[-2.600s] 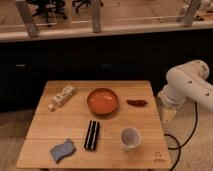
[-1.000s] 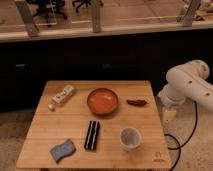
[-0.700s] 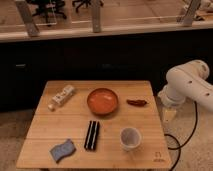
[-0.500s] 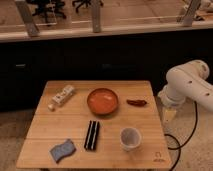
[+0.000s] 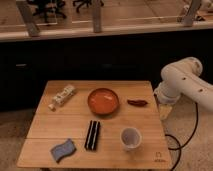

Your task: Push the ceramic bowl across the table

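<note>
At the far centre of the worktop [image 5: 50,135] sits the ceramic bowl [image 5: 103,100]: round, shallow, glossy orange-red, with a darker rim. The worktop is light wooden planking, with a small dark logo [image 5: 159,155] at its near right corner. Right of the bowl and not touching it lies a slim red pepper-like item [image 5: 137,102]. Nearer are an upright white cup [image 5: 130,137], a flat dark ridged bar [image 5: 92,134] and a wavy-edged blue sponge [image 5: 63,150]. A pale oblong item [image 5: 62,96] lies diagonally at far left, its detail unclear. My claw [image 5: 165,111] hangs beside the worktop's right edge, under my smooth white arm [image 5: 185,82], well apart from the bowl, fingers apart, gripping nothing. The arm is cut off at the right border.
</note>
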`<state>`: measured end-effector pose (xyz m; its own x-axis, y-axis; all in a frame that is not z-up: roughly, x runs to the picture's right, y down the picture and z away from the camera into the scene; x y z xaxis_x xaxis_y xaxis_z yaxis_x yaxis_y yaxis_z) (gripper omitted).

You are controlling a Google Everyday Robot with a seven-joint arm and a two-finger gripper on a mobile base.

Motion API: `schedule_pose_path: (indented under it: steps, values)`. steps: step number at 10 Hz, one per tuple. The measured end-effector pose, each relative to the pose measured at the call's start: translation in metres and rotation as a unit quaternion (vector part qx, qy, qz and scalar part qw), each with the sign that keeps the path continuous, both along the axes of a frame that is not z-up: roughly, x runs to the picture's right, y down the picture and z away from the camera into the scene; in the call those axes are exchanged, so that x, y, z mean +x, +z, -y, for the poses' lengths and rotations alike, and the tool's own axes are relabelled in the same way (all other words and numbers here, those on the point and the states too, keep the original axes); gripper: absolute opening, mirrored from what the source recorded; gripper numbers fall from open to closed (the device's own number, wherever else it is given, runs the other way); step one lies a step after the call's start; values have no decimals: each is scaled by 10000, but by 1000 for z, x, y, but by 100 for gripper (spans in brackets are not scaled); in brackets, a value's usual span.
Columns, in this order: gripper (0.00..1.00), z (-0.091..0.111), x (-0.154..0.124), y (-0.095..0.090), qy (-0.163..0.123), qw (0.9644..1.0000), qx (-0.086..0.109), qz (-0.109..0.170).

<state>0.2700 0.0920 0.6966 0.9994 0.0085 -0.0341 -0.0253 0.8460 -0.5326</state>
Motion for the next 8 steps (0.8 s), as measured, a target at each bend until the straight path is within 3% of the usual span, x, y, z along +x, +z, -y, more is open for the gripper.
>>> schedule_pose_path:
  steps: [8]
  values:
    - [80, 14, -18, 16, -294, 9994, 87, 165]
